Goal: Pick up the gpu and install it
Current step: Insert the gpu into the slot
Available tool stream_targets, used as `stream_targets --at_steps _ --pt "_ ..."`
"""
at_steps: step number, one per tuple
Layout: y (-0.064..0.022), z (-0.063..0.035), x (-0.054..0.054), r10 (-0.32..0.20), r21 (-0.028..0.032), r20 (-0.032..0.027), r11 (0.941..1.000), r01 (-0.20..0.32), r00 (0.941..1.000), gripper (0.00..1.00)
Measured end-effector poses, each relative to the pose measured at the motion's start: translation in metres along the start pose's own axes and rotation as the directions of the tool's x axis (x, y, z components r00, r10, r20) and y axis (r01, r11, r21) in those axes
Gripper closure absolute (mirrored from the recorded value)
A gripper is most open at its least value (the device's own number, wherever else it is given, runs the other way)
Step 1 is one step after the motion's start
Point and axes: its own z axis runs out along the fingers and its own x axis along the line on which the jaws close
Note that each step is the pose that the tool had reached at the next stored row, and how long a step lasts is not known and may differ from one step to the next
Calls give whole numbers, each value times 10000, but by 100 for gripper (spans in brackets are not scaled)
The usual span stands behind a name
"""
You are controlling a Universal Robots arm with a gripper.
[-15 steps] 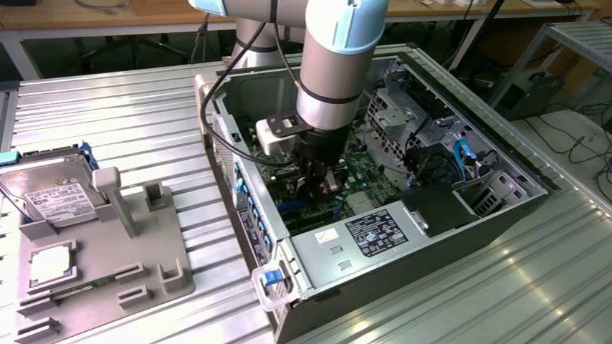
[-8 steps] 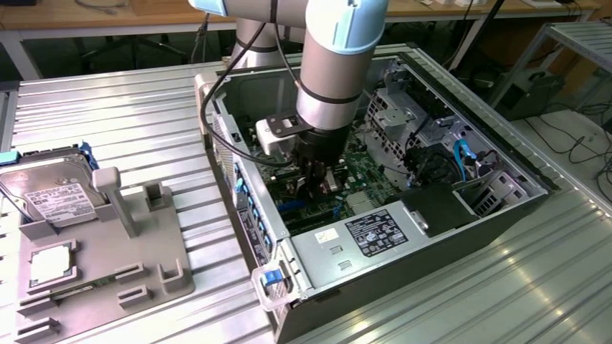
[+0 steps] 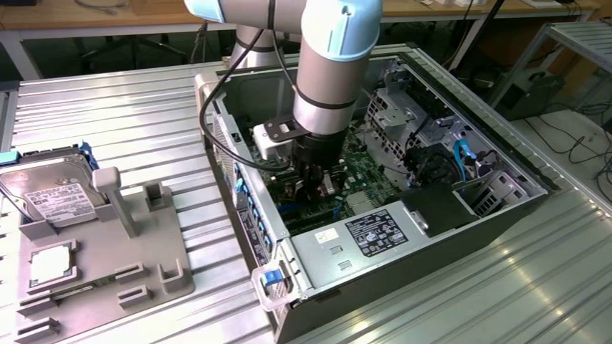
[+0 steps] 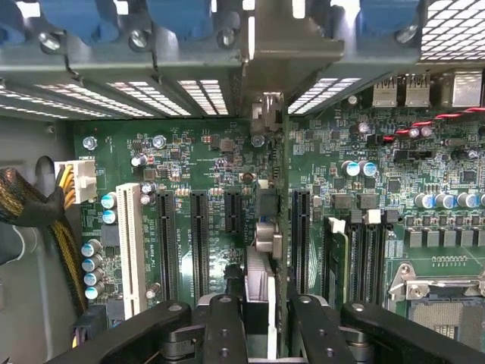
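grip: my gripper [image 4: 258, 318] is clamped on the gpu [image 4: 261, 250], edge-on
where: card's down inside the case [image 3: 316, 251], over the motherboard [image 4: 204, 159] slots
worry: I'd say slight misalignment jams the connector or bracket

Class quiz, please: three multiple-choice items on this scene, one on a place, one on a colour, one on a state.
1. Where is the hard drive? A on a shelf; B on the grey holder; C on the floor.
2. The motherboard is: A green; B red; C white.
3. The hand is: A open; B shut on the gpu; C shut on a cable.
Answers: B, it lies on the holder at the exterior view's left; A, green board shows around the slots; B, the card stands edge-on between the fingers.
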Motion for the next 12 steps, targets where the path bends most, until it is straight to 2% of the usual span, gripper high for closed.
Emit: stream_targets --at_steps 2,12 --pt "1 30 0 0 -15 -3 10000 0 10000 72" --pt "1 35 -1 0 -10 7 10000 0 10000 72"
